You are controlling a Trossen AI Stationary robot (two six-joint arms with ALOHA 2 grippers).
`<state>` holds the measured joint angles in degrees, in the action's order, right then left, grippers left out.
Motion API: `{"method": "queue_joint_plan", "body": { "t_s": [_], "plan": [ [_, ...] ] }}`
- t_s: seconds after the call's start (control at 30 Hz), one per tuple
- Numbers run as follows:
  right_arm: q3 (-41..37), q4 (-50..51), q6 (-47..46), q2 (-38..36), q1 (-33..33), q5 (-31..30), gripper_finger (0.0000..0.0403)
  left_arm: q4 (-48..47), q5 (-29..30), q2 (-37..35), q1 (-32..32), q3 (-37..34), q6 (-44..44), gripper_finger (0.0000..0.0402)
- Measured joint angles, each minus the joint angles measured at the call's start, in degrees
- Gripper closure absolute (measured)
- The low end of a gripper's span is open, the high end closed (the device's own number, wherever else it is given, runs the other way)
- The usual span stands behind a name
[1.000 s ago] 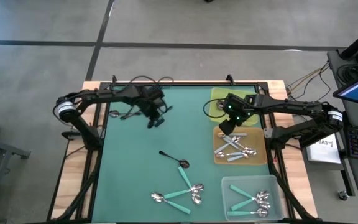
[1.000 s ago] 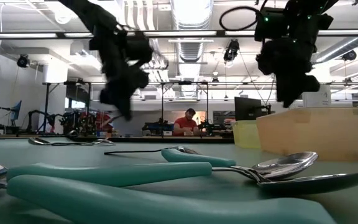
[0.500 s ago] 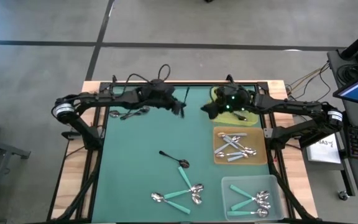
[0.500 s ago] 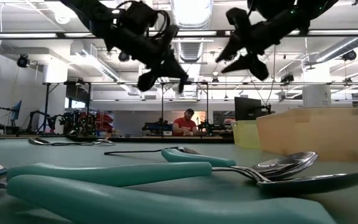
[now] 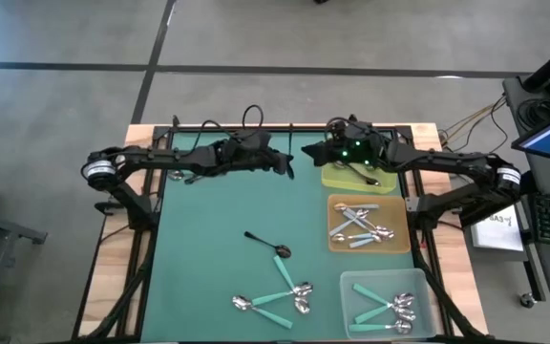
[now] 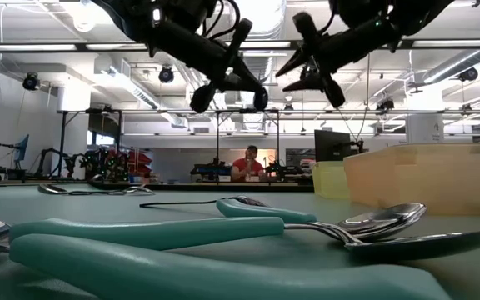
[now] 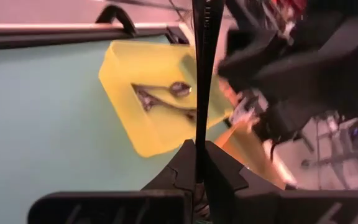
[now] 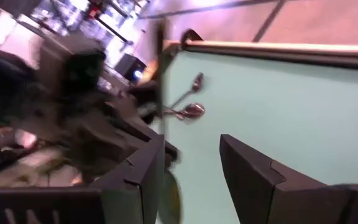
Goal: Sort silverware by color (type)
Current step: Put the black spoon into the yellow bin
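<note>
Roughly halfway is my estimate for the sorting. At the far right of the table [image 5: 218,239] the yellow tray [image 5: 337,177] holds a couple of dark-handled spoons [image 7: 166,99], the orange tray [image 5: 337,239] next nearer holds a small heap of light blue-handled spoons [image 5: 359,225], and the clear tray [image 5: 351,287] at the near right holds several teal-handled spoons [image 5: 388,308]. Left to sort, as far as the views show: a black spoon [image 5: 265,243] lying alone mid-table, a cluster of teal-handled spoons [image 5: 280,294] near the front edge, and a few dark spoons [image 5: 191,174] at the far left by the left arm. Both arms meet in the air over the far middle of the table. The left pincer [image 5: 283,164] is clamped shut on a thin dark spoon handle [image 7: 201,74], which stands up between its fingers in the left wrist view, with the yellow tray lying beyond it. The right pincer [image 5: 311,153] faces it from just beside, its jaws standing apart with nothing clearly between them; it seems positioned to receive the spoon, though I cannot tell whether it touches it yet. If that handover is the step in hand, the dark spoon should go to the yellow tray next.
</note>
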<state>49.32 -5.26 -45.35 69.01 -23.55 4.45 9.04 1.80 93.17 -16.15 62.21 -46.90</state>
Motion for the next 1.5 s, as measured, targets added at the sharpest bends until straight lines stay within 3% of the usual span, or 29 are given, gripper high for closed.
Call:
{"method": "queue_joint_plan", "body": {
  "t_s": [0.53, 1.07, 1.27, 1.5],
  "plan": [
    [-0.02, -5.43, -1.32, 3.87, 0.00, 0.46, 0.0257, -0.29, 3.02, 3.36, 1.51, 1.14, -6.51, 0.0402],
    [0.04, -5.64, -0.26, 3.93, 0.15, 0.44, 0.0260, -2.17, 0.51, 8.87, 3.61, 9.89, -4.52, 0.0402],
    [0.04, -3.25, 0.43, 3.93, 0.13, 0.44, 0.0294, -6.34, 3.30, 9.02, 3.59, 11.34, -2.99, 0.0402],
    [0.07, -1.78, 2.93, 3.92, -0.11, 0.53, 0.0374, -6.61, 3.80, 9.02, 3.55, 11.33, -3.04, 0.0401]
  ]
}}
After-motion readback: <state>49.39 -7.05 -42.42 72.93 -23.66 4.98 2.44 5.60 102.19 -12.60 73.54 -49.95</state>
